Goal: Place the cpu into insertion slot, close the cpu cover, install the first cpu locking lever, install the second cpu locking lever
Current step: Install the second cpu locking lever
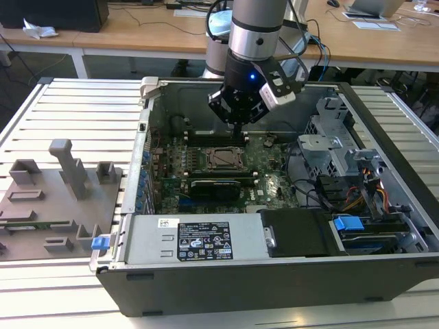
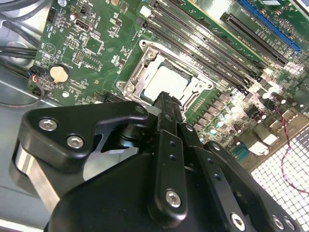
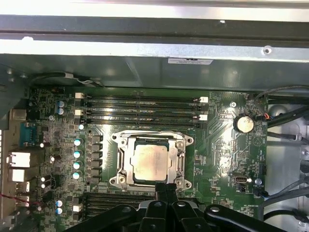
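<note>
Your tool [image 3: 166, 191] hangs just above the insertion slot [image 3: 124, 166], its fingers drawn together and holding nothing. The cpu [image 3: 150, 162] already lies flat in the slot, with the cpu cover [image 3: 182, 162] folded down around it, silver top showing through the window, inside the open computer case [image 1: 384, 120].

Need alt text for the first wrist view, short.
The cpu sits in the insertion slot with the cpu cover closed around it, on a green motherboard. The gripper hangs above the socket, near memory slots.
</note>
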Tool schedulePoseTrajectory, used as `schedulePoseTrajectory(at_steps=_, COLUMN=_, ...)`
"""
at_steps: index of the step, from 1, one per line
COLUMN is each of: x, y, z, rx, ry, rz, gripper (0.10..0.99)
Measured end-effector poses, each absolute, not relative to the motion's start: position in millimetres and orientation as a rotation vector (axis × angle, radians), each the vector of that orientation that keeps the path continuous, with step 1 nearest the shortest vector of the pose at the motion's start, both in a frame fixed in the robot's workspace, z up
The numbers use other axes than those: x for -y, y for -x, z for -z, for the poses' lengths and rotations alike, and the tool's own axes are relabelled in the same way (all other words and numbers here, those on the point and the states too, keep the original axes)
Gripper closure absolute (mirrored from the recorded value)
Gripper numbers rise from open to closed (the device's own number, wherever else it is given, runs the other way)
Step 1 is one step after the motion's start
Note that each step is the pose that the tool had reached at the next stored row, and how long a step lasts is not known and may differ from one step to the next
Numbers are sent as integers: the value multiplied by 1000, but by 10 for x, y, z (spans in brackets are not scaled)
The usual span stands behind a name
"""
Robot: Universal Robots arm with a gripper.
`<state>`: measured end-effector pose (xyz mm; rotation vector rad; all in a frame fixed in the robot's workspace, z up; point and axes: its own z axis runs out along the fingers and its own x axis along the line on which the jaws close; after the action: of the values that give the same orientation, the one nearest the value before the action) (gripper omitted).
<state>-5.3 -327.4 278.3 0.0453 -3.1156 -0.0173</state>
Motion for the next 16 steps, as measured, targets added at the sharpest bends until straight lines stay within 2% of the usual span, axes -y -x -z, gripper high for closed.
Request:
schedulePoseTrajectory(at_steps=5, x=3289, y=52, z=-2785, rx=3115, ry=-45, rz=17, gripper=980)
schedulePoseTrajectory(at_steps=16, x=3542, y=54, z=-2732, rx=3116, ry=-45, rz=18, gripper=980)
